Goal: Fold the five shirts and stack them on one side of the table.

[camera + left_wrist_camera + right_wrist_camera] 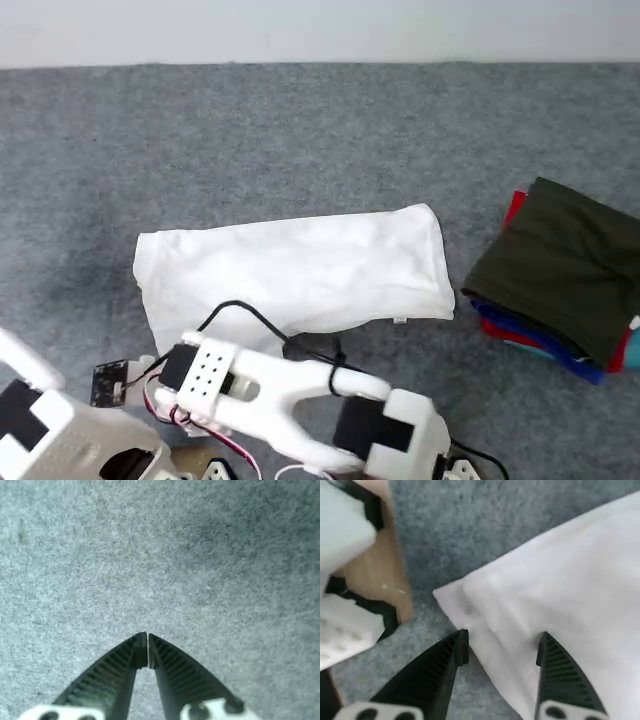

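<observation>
A white shirt (300,270) lies partly folded in a wide strip across the middle of the grey table. My right gripper (503,640) is open and hangs just above the shirt's (560,580) near left corner, one finger over the cloth and the other over bare grey surface. In the high view the right arm (260,385) stretches leftwards along the shirt's near edge. My left gripper (148,640) is shut on nothing and points down at bare grey cloth. A stack of folded shirts (560,270) sits at the right edge, dark olive on top, with blue, red and teal beneath.
Grey felt (300,130) covers the table, with open room behind and left of the white shirt. A wooden table edge (375,580) and white arm parts (345,625) stand close beside the right gripper. A black cable (250,315) loops over the shirt's near edge.
</observation>
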{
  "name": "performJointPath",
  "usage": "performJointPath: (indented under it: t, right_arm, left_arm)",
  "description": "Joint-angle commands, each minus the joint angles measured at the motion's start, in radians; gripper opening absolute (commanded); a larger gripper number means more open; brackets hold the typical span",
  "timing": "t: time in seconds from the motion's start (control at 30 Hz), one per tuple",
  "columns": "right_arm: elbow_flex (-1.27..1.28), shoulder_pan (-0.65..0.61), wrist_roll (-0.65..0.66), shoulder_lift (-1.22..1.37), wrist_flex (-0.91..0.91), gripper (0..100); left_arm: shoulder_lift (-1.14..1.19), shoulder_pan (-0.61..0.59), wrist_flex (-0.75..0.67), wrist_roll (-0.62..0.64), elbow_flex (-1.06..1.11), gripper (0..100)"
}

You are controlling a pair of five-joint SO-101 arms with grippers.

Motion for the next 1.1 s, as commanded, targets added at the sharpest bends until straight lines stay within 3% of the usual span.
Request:
performJointPath:
  t: [0.0,0.27,0.53,1.07]
  right_arm:
    - [-0.009,0.013,-0.009,0.042,-0.031,22.6]
    - [-0.097,0.015,-0.012,0.117,-0.005,21.6]
    - [-0.178,0.015,-0.008,0.162,0.044,0.9]
    - [-0.318,0.234,0.166,0.015,0.099,1.0]
  left_arm:
    - [-0.017,-0.002,0.011,-0.009,-0.042,2]
    - [-0.015,-0.003,0.012,-0.009,-0.042,2]
    - [-0.017,-0.005,0.014,-0.008,-0.042,2]
    - [-0.011,0.005,0.008,-0.006,-0.041,2]
